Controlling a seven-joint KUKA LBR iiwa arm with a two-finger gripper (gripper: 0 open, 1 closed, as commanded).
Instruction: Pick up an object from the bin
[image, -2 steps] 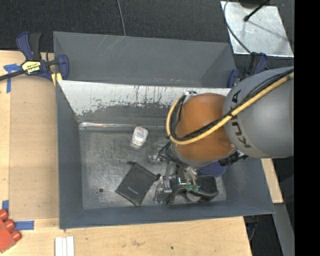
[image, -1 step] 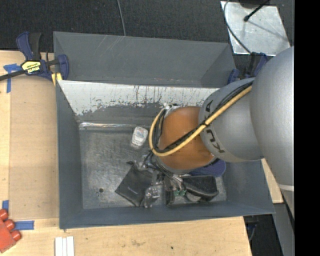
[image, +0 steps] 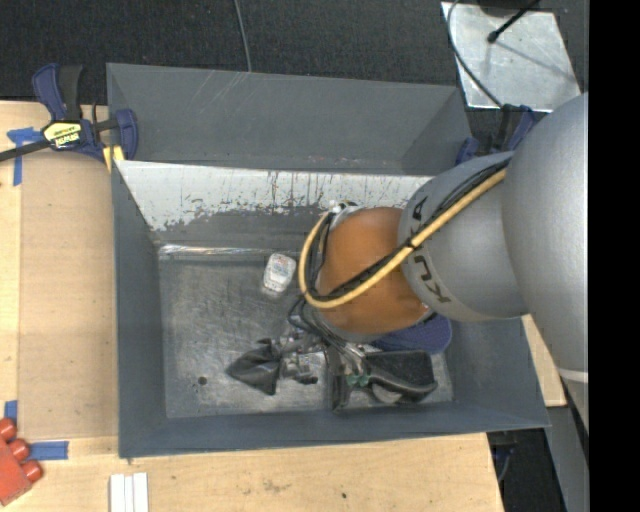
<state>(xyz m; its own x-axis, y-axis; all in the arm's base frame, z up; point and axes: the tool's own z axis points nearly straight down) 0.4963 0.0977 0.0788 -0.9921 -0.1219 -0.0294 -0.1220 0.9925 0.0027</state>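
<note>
Hanging low in the bin (image: 140, 330), the pincer (image: 308, 362) hides its opening, so wide or narrow cannot be told. Just left of it lies a black crumpled piece (image: 256, 368), just right a black strap-like thing (image: 400, 375), and behind it a small white object (image: 279, 272).

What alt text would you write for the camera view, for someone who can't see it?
The arm's gripper is down among a heap of dark things at the front of the grey bin; a small white object lies apart behind.
</note>
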